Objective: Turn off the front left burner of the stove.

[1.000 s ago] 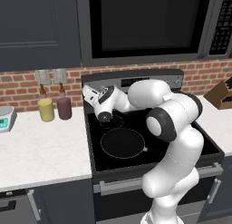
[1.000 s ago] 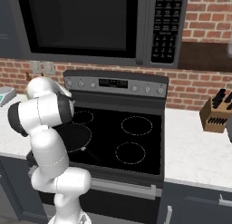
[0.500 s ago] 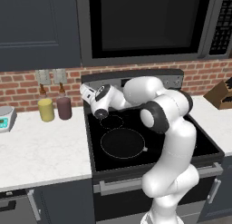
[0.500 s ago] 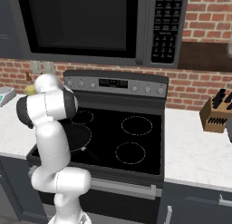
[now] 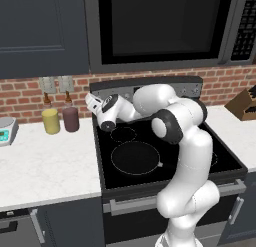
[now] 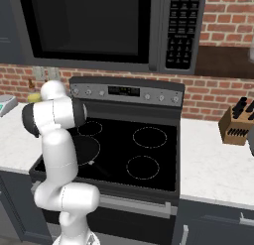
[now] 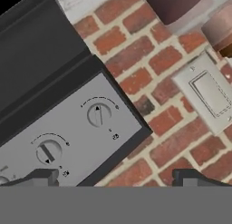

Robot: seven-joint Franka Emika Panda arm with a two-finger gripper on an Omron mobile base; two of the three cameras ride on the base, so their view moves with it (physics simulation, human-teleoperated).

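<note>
Grey knob panel [image 7: 68,132] right ahead of the wide-open, empty gripper [image 7: 115,177] | front left burner [image 5: 135,158] on the stove [image 6: 124,154] below | nothing turned yet, I think; right knob unclear

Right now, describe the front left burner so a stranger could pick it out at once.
Find the black glass stove under the microwave. On the glass are three white rings and a black pan; the front left burner is nearest the front edge on the left. It is under the pan.
</note>
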